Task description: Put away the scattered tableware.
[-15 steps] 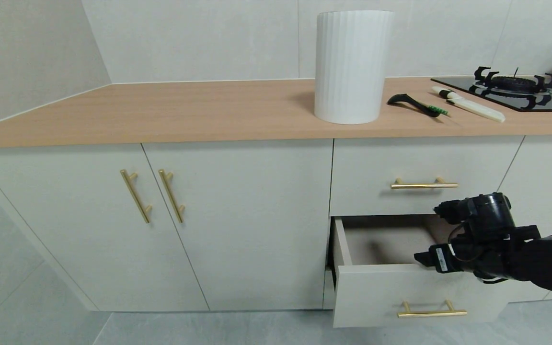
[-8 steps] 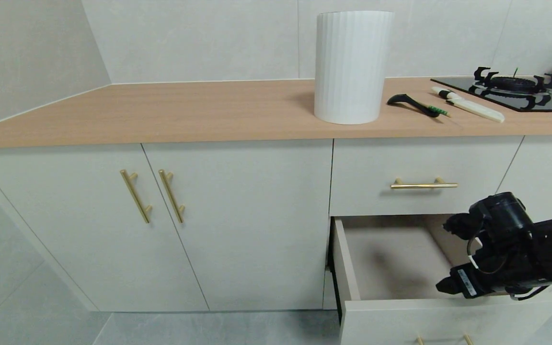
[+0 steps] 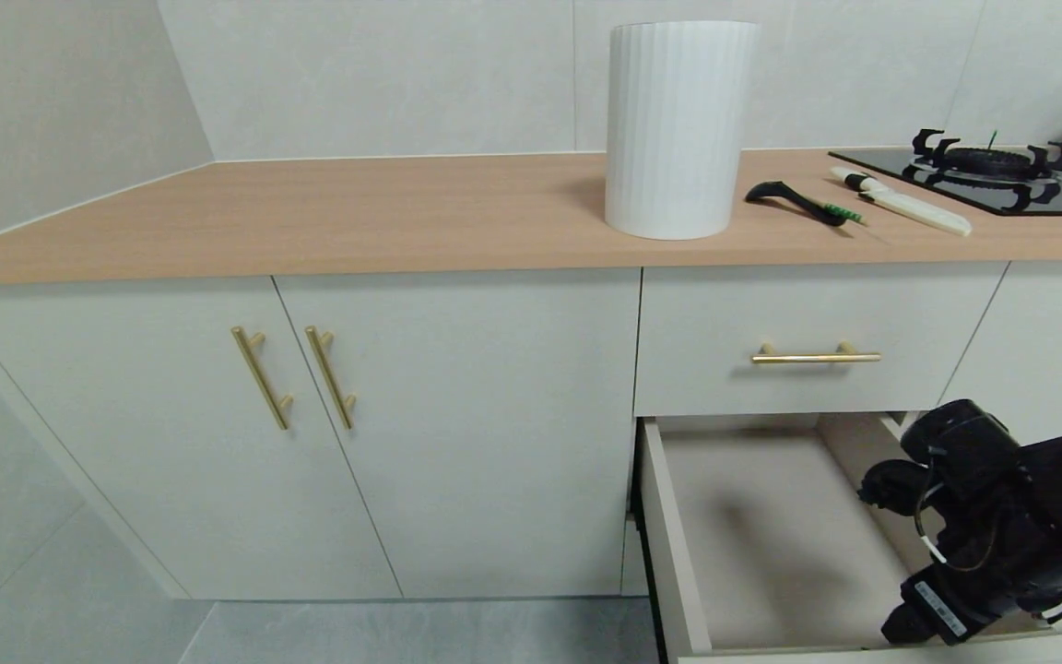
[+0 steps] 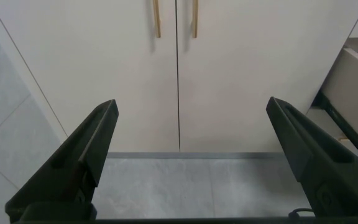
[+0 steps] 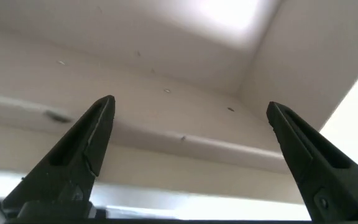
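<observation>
Head view shows me the tall white ribbed pot (image 3: 678,129) standing on the wooden counter (image 3: 356,212), and I will tell every place from that pot. Just to the right of the pot lies the small black scoop with a green striped handle (image 3: 794,201), flat on the wood. A little farther right of the pot lies the long cream knife with a black band on its handle (image 3: 904,210), close to the black stove top (image 3: 992,175).

Below the pot and to its right, the pale lower drawer (image 3: 674,544) is pulled far out. My right gripper (image 5: 188,124) hangs there over the drawer with its two fingers spread wide, holding nothing. My left gripper (image 4: 190,106) is low down, below the pot and to its left, facing the two pale cupboard doors with gold bar handles (image 4: 178,62). Its fingers are spread wide too, with nothing between them.

I think both pieces are light and stiff, so they will not bend. They lie thin and flat, so the fingers must come down close to the wood. The handles look smooth and may slip. I would pinch the scoop at the middle of its handle, and the knife by its handle end, never the blade, which may chip if dropped
</observation>
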`<state>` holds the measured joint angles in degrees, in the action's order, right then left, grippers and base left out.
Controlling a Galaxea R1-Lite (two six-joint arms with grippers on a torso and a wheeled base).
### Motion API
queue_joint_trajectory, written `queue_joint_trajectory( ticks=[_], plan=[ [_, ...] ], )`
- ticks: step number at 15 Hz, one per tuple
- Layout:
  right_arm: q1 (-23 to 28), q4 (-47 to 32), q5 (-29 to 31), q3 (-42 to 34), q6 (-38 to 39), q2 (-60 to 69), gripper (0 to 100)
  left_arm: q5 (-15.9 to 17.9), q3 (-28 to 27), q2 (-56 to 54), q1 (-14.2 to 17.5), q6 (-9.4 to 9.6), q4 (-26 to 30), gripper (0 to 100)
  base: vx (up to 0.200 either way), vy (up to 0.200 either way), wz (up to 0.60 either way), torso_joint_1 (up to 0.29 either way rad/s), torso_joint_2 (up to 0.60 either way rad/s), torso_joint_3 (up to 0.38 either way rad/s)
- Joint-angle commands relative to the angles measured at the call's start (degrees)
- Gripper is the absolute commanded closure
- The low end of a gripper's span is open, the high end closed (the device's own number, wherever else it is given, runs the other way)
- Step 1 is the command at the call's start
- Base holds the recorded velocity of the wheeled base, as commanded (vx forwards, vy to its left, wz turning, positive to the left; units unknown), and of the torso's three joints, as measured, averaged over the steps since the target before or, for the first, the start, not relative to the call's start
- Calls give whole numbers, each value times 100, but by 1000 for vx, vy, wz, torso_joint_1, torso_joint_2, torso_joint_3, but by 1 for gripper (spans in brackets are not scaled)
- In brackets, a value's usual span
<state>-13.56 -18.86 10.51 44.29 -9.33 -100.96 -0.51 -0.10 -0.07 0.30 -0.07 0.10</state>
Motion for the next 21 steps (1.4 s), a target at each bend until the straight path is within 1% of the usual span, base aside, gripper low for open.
queue_joint_trajectory(
  ticks=[1,4,7,8,10,12,14,15,16,17,18,19,20,21],
  plan=[
    [-130,-241,48,80,1,15,0,-2,1,7,5,-1,-1,0,0,0,0,0,0,0],
    [-376,-637,259,71,10,24,0,-2,1,7,5,-1,-1,0,0,0,0,0,0,0],
    [-631,-1234,364,80,10,24,0,-2,1,7,5,-1,-1,0,0,0,0,0,0,0],
    [-736,-1287,417,80,19,24,0,-2,1,7,5,-1,-1,0,0,0,0,0,0,0],
    [-745,-1269,461,106,36,121,0,-2,1,7,5,-1,-1,0,0,0,0,0,0,0],
    [-745,-1261,461,291,80,252,0,-2,1,7,5,-1,-1,0,0,0,0,0,0,0],
    [-745,-1261,373,660,607,938,0,-2,1,7,5,-1,-1,0,0,0,0,0,0,0],
    [-745,-1261,329,748,704,1123,0,-2,1,7,5,-1,-1,0,0,0,0,0,0,0],
    [-736,-1208,118,968,924,1650,0,-2,1,7,5,-1,-1,0,0,0,0,0,0,0],
    [-736,-1208,57,1047,985,1861,0,-2,1,7,5,-1,-1,0,0,0,0,0,0,0],
    [-736,-1190,13,1126,1047,2353,0,-2,1,7,5,-1,-1,0,0,0,0,0,0,0],
    [-736,-1190,13,1126,1047,2353,0,-2,1,7,5,-1,-1,0,0,0,0,0,0,0],
    [-719,-1094,4,1170,1038,2810,0,-2,1,7,5,-1,-1,0,0,0,0,0,0,0],
    [-719,-997,4,1170,1047,2872,0,-2,1,7,5,-1,-1,0,0,0,0,0,0,0]
  ],
)
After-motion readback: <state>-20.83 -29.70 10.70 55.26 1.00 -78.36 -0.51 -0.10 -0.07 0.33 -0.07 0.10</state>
